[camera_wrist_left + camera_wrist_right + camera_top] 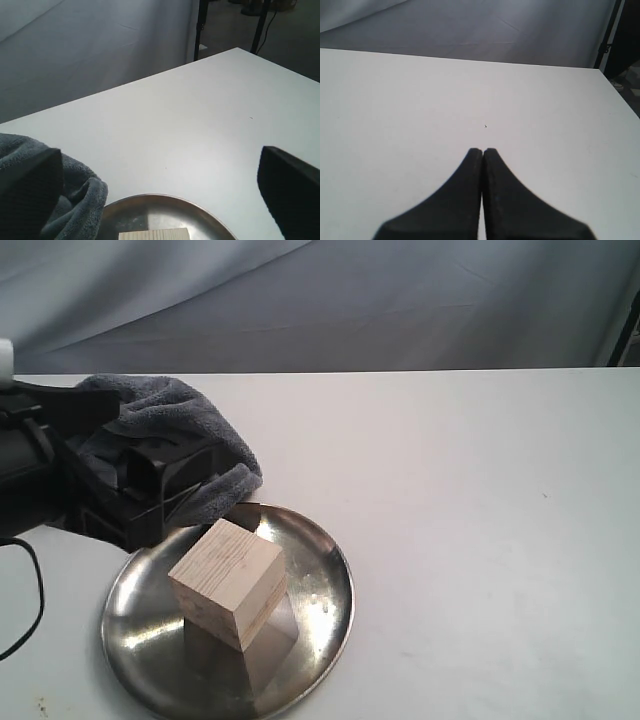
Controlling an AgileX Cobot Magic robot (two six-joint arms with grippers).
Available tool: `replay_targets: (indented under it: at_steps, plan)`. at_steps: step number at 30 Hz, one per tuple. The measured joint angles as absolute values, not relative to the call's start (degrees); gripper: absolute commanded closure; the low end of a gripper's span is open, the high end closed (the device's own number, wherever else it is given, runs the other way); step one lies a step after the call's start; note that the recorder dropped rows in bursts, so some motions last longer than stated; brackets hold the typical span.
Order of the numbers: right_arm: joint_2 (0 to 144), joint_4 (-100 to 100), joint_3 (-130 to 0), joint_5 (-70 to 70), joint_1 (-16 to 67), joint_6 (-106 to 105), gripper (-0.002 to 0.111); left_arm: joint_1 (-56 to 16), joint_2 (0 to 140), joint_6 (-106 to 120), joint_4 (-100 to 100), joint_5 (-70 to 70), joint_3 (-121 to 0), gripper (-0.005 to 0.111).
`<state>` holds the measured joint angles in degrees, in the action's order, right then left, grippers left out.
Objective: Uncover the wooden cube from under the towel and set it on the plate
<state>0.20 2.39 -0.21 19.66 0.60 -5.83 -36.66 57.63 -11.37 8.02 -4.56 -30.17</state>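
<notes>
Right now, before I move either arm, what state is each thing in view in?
wooden cube: uncovered, resting on the plate.
plate: on the table, holding the cube.
towel: bunched beside the plate, off the cube.
left gripper: jaws wide open, empty.
right gripper: jaws shut, empty, over the table.

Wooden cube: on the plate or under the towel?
On the plate: the wooden cube sits uncovered inside its rim; the towel lies bunched beside the plate.
</notes>
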Motion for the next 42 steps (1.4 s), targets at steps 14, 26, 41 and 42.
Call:
replay_targets:
  at_steps: [14, 26, 41, 42]
  plan:
    - [0.2, 2.39, -0.21, 19.66, 0.6, -5.83, 0.108, -36.66, 49.42, -12.84, 8.13, 1.15, -30.17, 0.107]
    - [0.2, 2.39, -0.21, 19.66, 0.6, -5.83, 0.108, -36.66, 43.98, -12.83, 9.37, 4.92, -30.17, 0.107]
    - [0.2, 2.39, -0.21, 19.66, 0.6, -5.83, 0.108, -36.77, 32.29, -10.62, 9.84, 6.36, -28.59, 0.107]
    - [0.2, 2.39, -0.21, 19.66, 0.6, -5.83, 0.108, -36.48, 29.51, -10.52, 9.84, 6.36, -27.73, 0.107]
